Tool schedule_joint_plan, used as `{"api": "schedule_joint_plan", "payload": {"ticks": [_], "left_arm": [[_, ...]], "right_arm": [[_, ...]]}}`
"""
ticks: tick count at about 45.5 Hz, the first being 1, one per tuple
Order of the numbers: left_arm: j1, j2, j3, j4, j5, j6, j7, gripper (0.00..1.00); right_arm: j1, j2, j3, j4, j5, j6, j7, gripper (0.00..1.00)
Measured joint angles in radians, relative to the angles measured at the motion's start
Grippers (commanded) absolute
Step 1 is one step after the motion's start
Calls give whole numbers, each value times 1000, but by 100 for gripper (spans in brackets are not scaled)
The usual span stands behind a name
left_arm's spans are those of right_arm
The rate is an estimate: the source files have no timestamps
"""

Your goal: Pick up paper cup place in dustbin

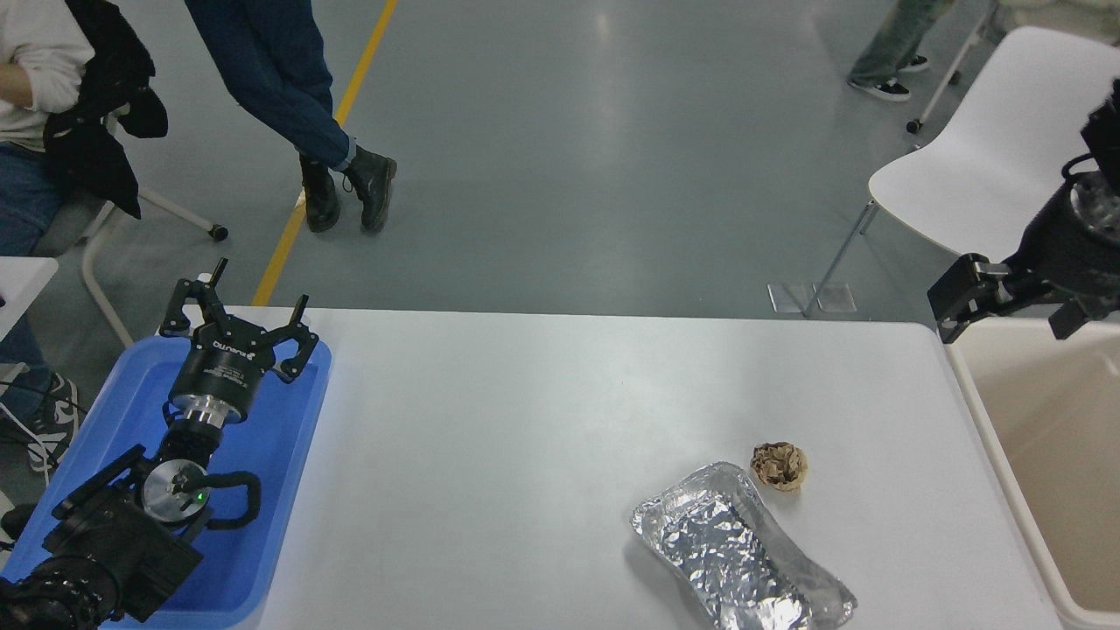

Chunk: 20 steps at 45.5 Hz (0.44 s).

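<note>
The beige dustbin [965, 385] stands at the table's right end, and the part of its inside that shows is bare. The paper cup is not in view. My right gripper [1011, 315] comes in from the right edge and hangs above the bin's far left corner. Its fingers [958, 297] are spread, with nothing between them. My left gripper [236, 317] is parked open over the blue tray [289, 437] at the lower left.
A silver foil tray [735, 551] and a small brown paper ball [779, 464] lie on the white table [525, 420] at the front right. A white chair [989, 175] stands beyond the bin. People stand and sit at the far left.
</note>
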Motion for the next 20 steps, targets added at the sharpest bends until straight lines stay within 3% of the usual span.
{"api": "schedule_joint_plan", "payload": {"ticks": [20], "left_arm": [[0,0,0,0,0,0,0,100]], "right_arm": [[13,75,90,18,4,5,0,100]]}}
